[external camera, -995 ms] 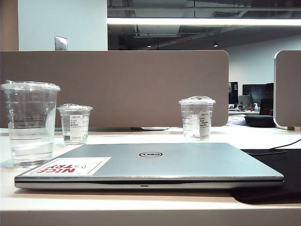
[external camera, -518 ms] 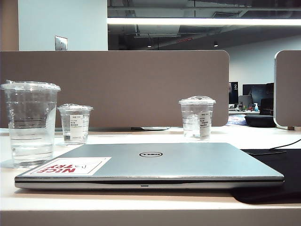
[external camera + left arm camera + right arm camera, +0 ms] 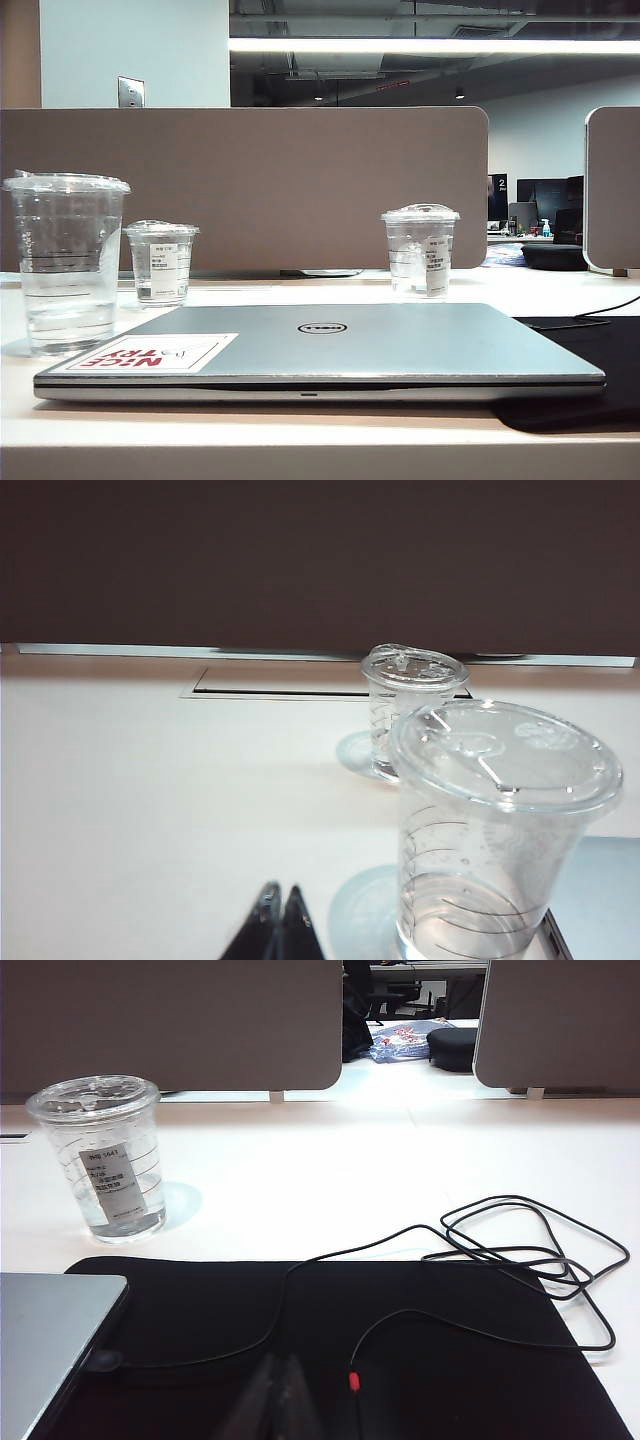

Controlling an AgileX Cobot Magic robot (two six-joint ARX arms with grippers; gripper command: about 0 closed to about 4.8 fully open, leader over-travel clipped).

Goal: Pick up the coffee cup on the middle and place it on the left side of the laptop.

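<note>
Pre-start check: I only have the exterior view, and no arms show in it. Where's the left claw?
Observer: The left claw is shut, above the bare table, short of the coffee cup and not touching it.
Operator: Right claw?
Observer: The right claw looks shut too. It's over the black mat, beside the laptop.
Operator: Anything on that mat?
Observer: A loose black cable lies across it in several loops that spill onto the table.
</note>
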